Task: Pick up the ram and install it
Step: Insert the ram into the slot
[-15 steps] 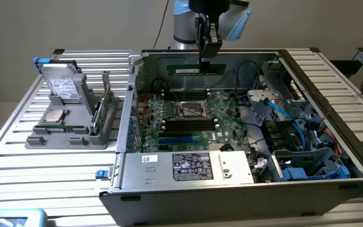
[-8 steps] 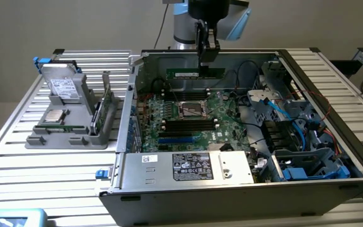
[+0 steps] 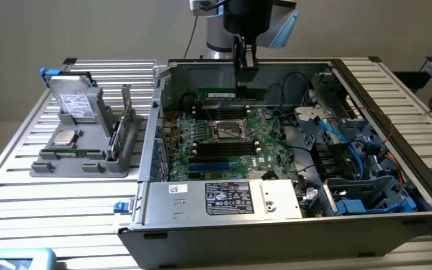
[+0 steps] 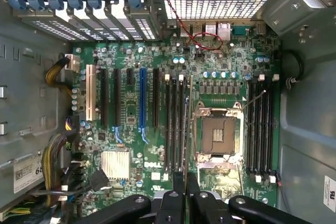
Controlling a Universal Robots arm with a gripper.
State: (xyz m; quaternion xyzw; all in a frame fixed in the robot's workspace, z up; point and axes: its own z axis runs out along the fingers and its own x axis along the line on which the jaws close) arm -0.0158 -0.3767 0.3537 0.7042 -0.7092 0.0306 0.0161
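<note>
End effector point(image 3: 247, 79) clenched on long thin green ram stick point(image 3: 220, 93) — picked up, hanging over black motherboard slots point(image 4: 174, 124) — not seated yet.

Case point(image 3: 276, 242) open above, motherboard point(image 3: 272, 149) reachable, cables point(image 3: 321, 132) crowding exterior view's right side

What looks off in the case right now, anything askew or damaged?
Nothing damaged or spilled. The ram hangs unseated above the motherboard, and the gripper seems to hold it off-centre, toward the exterior view's right. The CPU socket is empty.
</note>
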